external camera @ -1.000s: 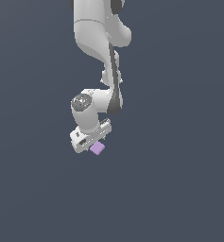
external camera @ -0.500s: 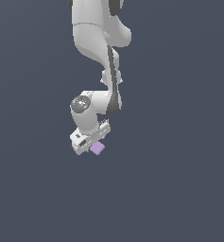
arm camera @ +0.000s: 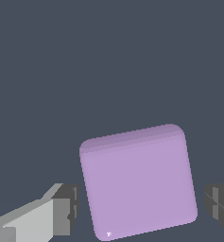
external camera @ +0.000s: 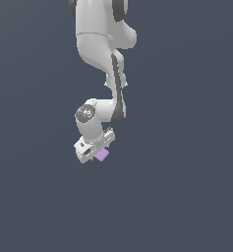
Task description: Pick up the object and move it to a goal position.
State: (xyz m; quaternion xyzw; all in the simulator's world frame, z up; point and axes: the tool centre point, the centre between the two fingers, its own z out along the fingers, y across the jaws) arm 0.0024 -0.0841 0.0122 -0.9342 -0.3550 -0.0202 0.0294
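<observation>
Lilac cube (arm camera: 138,182) between spread tool (arm camera: 144,208) fingers, untouched, fingertips cut off, cube almost wholly in view.

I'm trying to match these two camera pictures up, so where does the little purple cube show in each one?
Exterior view: the lilac cube is small, just below centre, at the tip of the white gripper, on its side toward the exterior view's right.
Wrist view: the cube fills much of the picture, with visible gaps to the fingers on either side.
Shared landmark: the gripper itself.
</observation>
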